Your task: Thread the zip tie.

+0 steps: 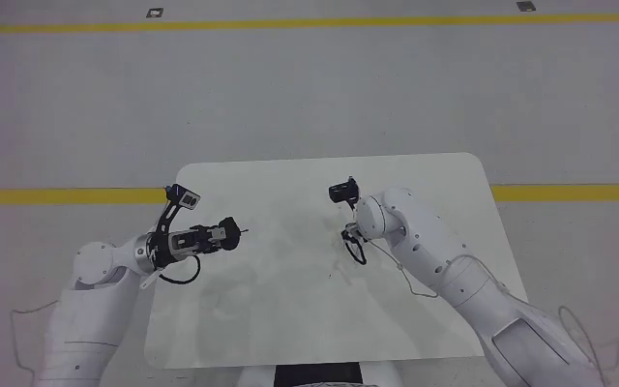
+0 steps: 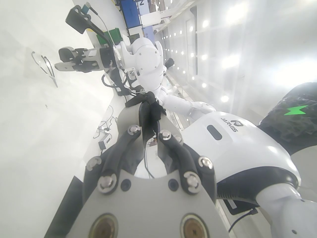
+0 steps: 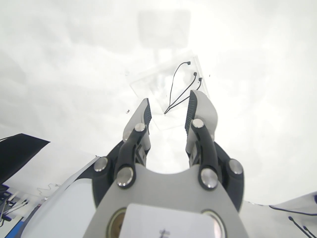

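Several thin black zip ties (image 3: 177, 87) lie fanned out on a clear flat tray (image 3: 146, 81) on the white table. My right gripper (image 3: 169, 97) hangs open just above them, its fingers either side of the point where the ties meet. The left wrist view shows that same gripper (image 2: 58, 59) open over the zip ties (image 2: 47, 68). My left gripper (image 2: 148, 100) is held above the table's left part (image 1: 232, 232), pointing at the right arm. Its fingers are shut, with a short thin dark end, apparently a zip tie (image 1: 243, 230), sticking out of the tip.
The white table (image 1: 290, 319) is bare between the two arms and towards its front edge. A few dark cables lie past the table's edge. Yellow floor lines run beyond the table.
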### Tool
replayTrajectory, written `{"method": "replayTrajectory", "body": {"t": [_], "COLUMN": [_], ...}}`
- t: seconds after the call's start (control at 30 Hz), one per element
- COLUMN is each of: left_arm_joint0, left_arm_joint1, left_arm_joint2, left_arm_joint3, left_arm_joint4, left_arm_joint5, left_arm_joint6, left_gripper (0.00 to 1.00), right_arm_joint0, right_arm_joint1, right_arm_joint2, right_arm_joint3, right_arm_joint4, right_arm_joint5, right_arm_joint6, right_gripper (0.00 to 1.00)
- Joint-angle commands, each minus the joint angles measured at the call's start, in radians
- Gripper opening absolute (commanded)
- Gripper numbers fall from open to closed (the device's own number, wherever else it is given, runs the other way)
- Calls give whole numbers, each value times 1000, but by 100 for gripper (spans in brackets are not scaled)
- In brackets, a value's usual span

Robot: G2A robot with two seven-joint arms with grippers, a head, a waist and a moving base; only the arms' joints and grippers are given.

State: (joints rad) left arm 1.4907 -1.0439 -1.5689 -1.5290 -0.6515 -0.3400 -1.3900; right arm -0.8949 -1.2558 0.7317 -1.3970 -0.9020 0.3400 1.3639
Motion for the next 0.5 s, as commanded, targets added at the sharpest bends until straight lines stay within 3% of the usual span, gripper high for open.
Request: {"method": "replayTrajectory", "body": {"t": [0.0, 0.47], "left_arm_joint0": [0, 0], "left_arm_joint1": [0, 0], "left_arm_joint2": [0, 0], "left_arm_joint3": [0, 0], "left_arm_joint4": [0, 0], "left_arm_joint5": [0, 0], "left_arm_joint6": [0, 0], "left_gripper": [0, 0], "right_arm_joint0": [-6, -20], "right_arm_joint1": [-5, -49], "right_arm_joint2": [0, -20], "right_arm_joint3": [7, 61], "right_arm_joint4": [-6, -41], "right_arm_joint5": [0, 0], "right_arm_joint6": [-5, -25], "right_gripper": [28, 19]}}
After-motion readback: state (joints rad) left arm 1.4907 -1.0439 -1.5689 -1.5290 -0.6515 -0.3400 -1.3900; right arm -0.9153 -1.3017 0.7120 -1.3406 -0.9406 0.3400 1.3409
